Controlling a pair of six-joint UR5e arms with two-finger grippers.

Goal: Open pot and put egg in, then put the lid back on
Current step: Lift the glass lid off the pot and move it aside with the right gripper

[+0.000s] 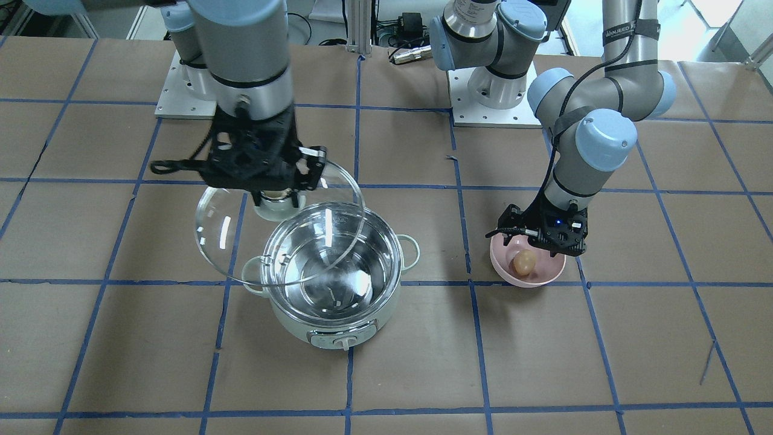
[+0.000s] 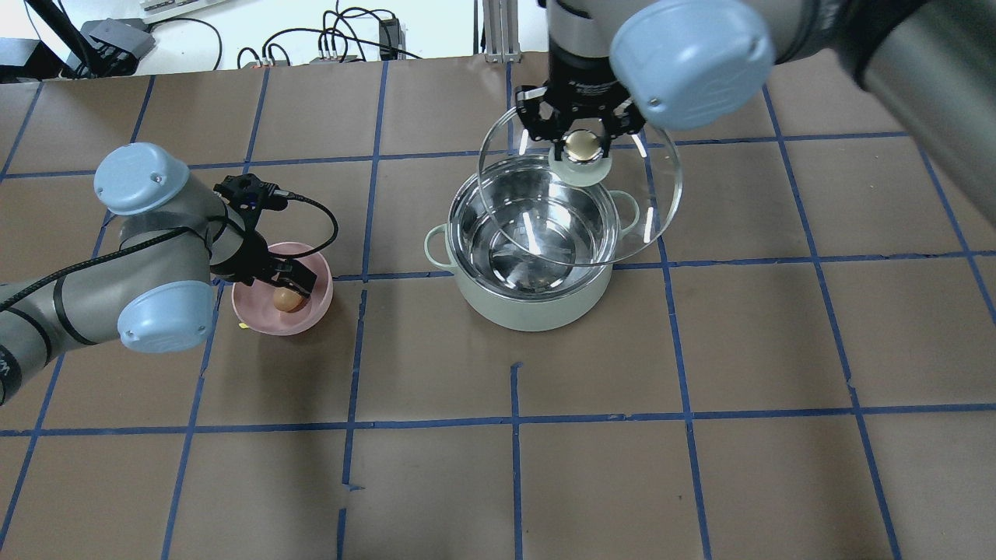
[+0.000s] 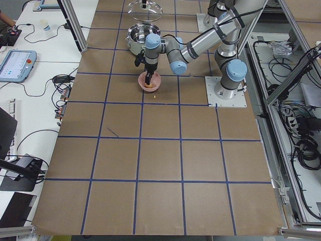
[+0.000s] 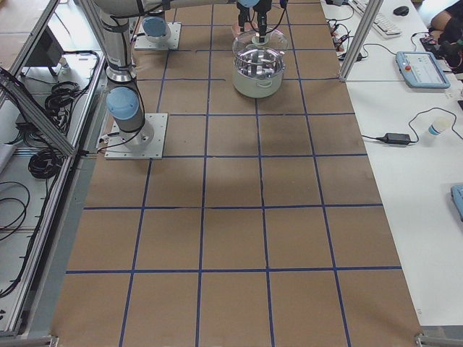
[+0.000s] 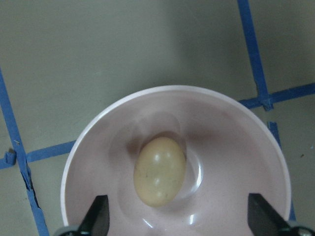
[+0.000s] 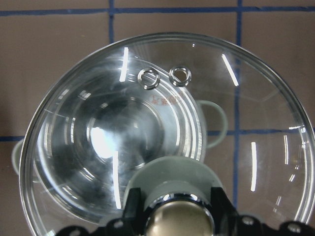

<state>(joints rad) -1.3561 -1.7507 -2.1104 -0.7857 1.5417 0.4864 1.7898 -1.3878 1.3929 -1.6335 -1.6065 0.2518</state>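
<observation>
The egg (image 5: 160, 170) lies on its side at the bottom of a pink bowl (image 5: 236, 147). The bowl sits on the table, well apart from the pot (image 2: 529, 307), on the robot's left.

The left gripper (image 5: 178, 219) hangs just over the bowl. Its fingers are spread wide, one on each side of the egg, and they do not touch it.

I think the egg is light, smooth and a bit slippery. It could crack if squeezed hard, and because it is round it could roll in the bowl. The best place to hold it is around its fat middle, with a soft squeeze.

The egg's long way runs across the line between the two fingers. So the fingers would close on its short, wide part, which is good. I cannot tell which end is the pointy one.

The right gripper (image 2: 581, 140) is closed tight on the cream knob (image 6: 172, 219) of the lid (image 2: 654, 187). The lid hangs tilted above the pot, with its knob on top. It is pushed a little toward the robot's right, so most of the pot is open.

The lid is glass, so I think it is heavy, hard and easy to break. The knob is the right place to hold it.

The pot stands upright and looks empty and shiny inside. Its dial faces away from the robot, and its loop handles stick out to the sides.
</observation>
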